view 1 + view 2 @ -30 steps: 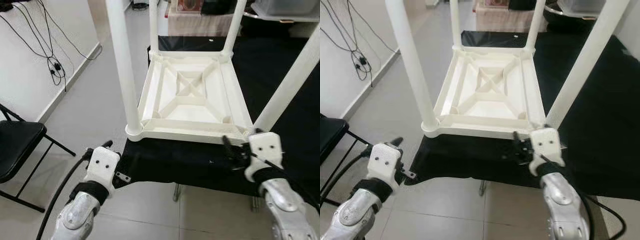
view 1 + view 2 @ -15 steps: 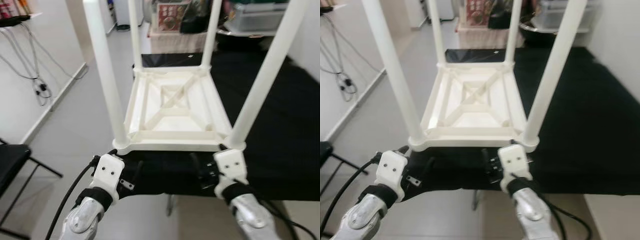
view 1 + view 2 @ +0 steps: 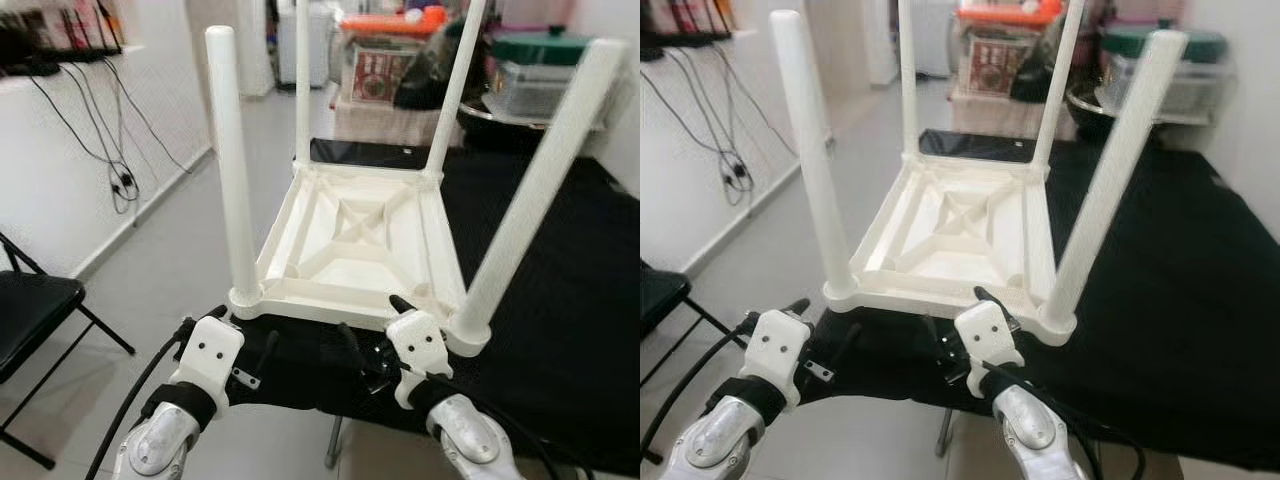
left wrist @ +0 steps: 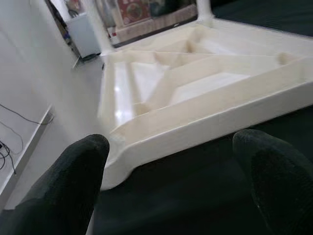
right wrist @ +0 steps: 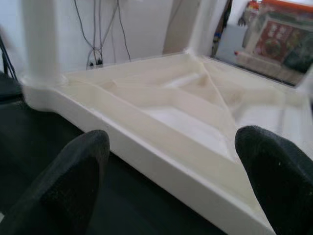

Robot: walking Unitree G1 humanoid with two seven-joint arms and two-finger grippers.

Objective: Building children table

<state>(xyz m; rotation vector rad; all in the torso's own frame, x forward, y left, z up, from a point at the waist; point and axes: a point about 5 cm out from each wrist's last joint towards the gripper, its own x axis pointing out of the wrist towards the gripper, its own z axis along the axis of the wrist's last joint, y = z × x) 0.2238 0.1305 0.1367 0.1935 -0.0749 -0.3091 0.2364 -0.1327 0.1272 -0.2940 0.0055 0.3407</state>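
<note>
Both arms are held low at the counter's point(image 3: 560, 330) near edge. The left fingers point(image 4: 73, 181) and right fingers point(image 5: 73, 176) are spread wide, just before the upside-down white table point(image 3: 360, 240).

The upturned children's table point(image 3: 350, 240) is plain cream-white, legs included; the cloth point(image 3: 560, 290) beneath is solid black; the folding chair point(image 3: 30, 300) black; the floor point(image 3: 150, 270) pale grey.

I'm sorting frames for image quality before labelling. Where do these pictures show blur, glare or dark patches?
Left eye view: the upturned white table is fairly sharp, the clutter behind it soft. Left wrist view: the left gripper shows as two blurred black fingers; a glare streak lies on the table's underside. Right wrist view: soft throughout, the right gripper out of focus. The black cloth reads as a flat dark patch.
</note>
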